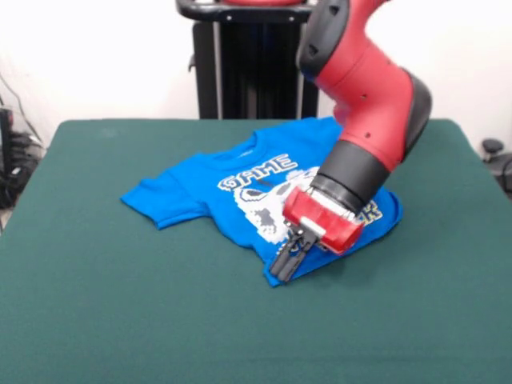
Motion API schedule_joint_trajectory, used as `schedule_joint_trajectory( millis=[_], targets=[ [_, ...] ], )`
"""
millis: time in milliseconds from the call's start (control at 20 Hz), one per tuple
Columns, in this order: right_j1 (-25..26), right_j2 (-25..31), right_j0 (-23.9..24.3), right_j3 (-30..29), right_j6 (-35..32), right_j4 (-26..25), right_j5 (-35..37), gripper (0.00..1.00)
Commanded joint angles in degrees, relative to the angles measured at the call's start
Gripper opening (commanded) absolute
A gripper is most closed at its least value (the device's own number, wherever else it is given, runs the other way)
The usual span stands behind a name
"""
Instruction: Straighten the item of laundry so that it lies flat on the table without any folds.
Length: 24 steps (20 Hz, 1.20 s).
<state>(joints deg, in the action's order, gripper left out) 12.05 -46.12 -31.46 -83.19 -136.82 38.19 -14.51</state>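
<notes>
The item of laundry (200, 196), a bright blue T-shirt with white "GAME" lettering and a white print, lies printed side up a little behind the middle of the dark green table (120, 320). One sleeve spreads out to the left. The right part is rumpled and partly hidden behind the red arm. My gripper (282, 268) slants down to the shirt's nearest corner, and its dark fingers (290, 254) stand close together, shut on that blue hem corner right at the table top.
The red and black arm (368, 104) comes down over the shirt's right half. Green table surface stretches wide to the left, to the right and toward the near edge. Cables and dark gear (12, 172) lie beyond the left table edge.
</notes>
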Motion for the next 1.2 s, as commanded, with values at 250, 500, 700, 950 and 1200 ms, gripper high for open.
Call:
schedule_joint_trajectory(
  millis=[250,500,700,950,1200],
  targets=[
    [2.92,7.19,5.35,4.28,-6.05,1.76,-3.43,0.00],
    [-2.30,11.63,7.62,3.32,-6.19,-4.83,-2.48,0.00],
    [-4.12,14.78,7.67,3.83,-7.22,-5.02,-0.51,0.00],
    [-4.77,16.04,7.38,4.08,-7.70,-2.97,1.24,0.00],
    [-13.05,18.18,8.20,-1.02,-6.17,-7.96,5.37,0.00]
  ],
)
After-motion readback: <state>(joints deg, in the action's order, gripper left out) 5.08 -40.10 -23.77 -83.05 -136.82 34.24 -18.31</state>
